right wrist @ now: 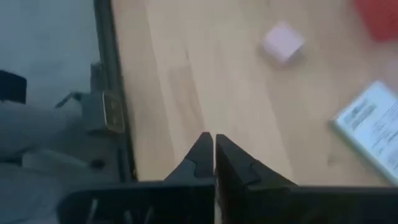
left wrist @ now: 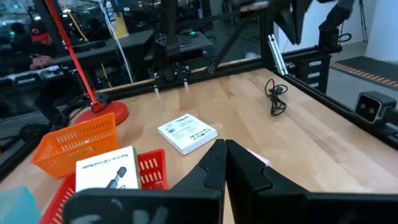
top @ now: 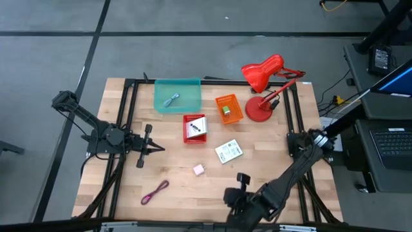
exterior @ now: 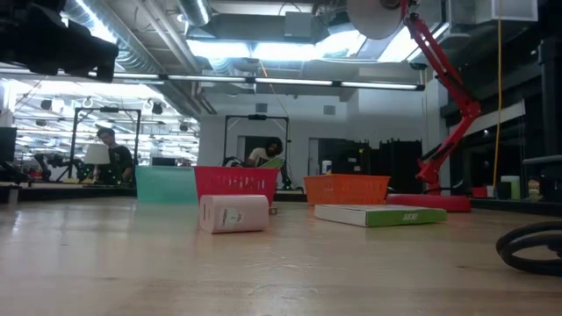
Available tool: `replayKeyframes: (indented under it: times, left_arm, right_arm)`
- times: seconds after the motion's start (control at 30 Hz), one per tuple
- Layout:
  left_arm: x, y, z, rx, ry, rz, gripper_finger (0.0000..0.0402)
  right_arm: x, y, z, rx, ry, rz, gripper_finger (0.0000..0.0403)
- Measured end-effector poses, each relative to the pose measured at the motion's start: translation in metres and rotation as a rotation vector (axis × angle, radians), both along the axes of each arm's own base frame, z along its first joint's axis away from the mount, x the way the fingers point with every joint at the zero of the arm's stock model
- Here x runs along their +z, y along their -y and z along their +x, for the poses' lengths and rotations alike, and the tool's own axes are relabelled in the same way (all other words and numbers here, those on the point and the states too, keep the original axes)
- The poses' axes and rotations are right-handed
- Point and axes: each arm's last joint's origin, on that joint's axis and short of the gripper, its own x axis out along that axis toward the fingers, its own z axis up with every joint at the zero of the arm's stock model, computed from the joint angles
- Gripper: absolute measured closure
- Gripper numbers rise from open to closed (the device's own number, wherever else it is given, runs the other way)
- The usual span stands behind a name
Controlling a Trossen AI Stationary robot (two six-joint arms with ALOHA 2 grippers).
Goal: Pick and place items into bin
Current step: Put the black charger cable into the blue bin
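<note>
On the table lie a white packet (top: 228,151), a pink cube (top: 198,169), a maroon cable (top: 155,191) and a black cable (top: 243,178). The teal bin (top: 177,95) at the far side holds a blue-grey cable (top: 171,100). A second packet (left wrist: 107,174) stands in the red basket (top: 194,128). My left gripper (top: 158,148) hangs shut and level at the table's left, pointing toward the packet. My right gripper (right wrist: 214,146) is shut and slants down over the table's near edge, close to the black cable (left wrist: 275,96), with the pink cube (right wrist: 283,42) ahead of it.
An orange basket (top: 228,108) stands beside the red one. A red desk lamp (top: 264,84) stands with its base at the far right. A black frame (top: 129,116) runs around the table. Bare wood lies between the pink cube and the near edge. People sit in the room beyond.
</note>
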Motion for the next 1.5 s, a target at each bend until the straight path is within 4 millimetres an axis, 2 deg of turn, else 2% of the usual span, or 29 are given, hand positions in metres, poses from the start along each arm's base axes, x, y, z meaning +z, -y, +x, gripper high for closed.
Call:
replayKeyframes:
  times: [0.27, 0.57, 0.7, 0.97, 1.1, 1.17, 1.37, 1.5]
  left_arm:
    - [0.0, 0.0, 0.0, 0.002, -0.007, -0.029, 0.04]
    - [-0.001, 0.0, 0.0, 0.019, -0.009, -0.022, 0.04]
    - [-0.001, -0.001, 0.0, 0.022, -0.009, -0.022, 0.04]
    - [-0.001, -0.001, 0.0, 0.022, -0.009, -0.021, 0.04]
    - [-0.001, -0.001, 0.0, 0.022, -0.009, -0.021, 0.04]
    - [-0.001, -0.001, 0.0, 0.022, -0.009, -0.022, 0.04]
    - [-0.001, -0.001, 0.0, 0.023, -0.01, -0.031, 0.04]
    - [-0.001, -0.001, 0.0, 0.024, -0.012, -0.04, 0.04]
  right_arm:
    - [-0.015, -0.006, -0.005, -0.155, -0.322, 0.105, 0.0403]
    - [-0.023, -0.003, -0.008, -0.22, -0.362, 0.111, 0.0399]
    - [-0.023, -0.003, -0.007, -0.224, -0.343, 0.105, 0.0373]
    - [-0.023, -0.002, -0.005, -0.234, -0.294, 0.075, 0.0292]
    - [-0.023, -0.003, -0.005, -0.247, -0.291, 0.081, 0.0268]
    - [-0.028, -0.006, -0.005, -0.257, -0.294, 0.08, 0.0263]
    - [-0.061, -0.023, -0.008, -0.22, -0.361, 0.016, 0.0262]
    - [-0.073, -0.025, -0.01, -0.218, -0.406, -0.033, 0.0262]
